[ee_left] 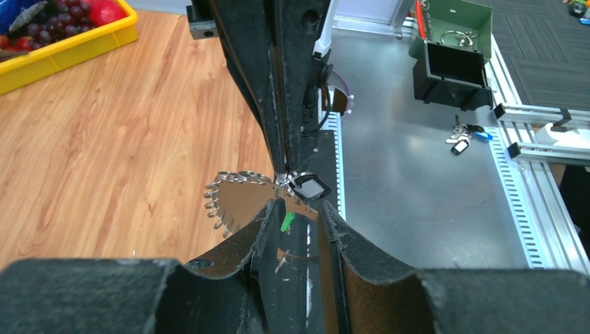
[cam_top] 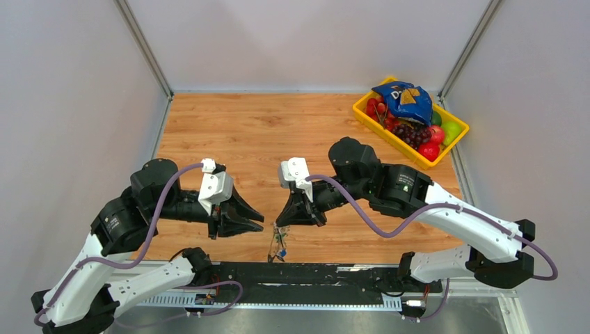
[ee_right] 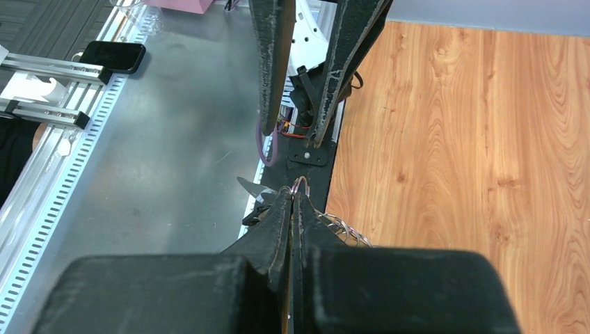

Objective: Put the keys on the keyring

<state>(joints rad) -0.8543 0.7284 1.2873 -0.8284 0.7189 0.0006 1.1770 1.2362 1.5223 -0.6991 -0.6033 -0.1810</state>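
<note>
From above, your left claw point(cam_top: 256, 220) and right claw point(cam_top: 284, 221) meet at the near table point(cam_top: 278, 132) edge. Left wrist: you see the right claw clenched on the keyring point(ee_left: 229, 198) to steady it. The left claw is released, just beside the keys point(ee_left: 309, 188). Right wrist: the ring peeks from the clenched claw.

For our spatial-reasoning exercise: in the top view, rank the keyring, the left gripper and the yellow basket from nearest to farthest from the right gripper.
1. keyring: hanging from the right gripper's shut tips.
2. left gripper: just to its left, apart.
3. yellow basket: far back-right corner.
</note>
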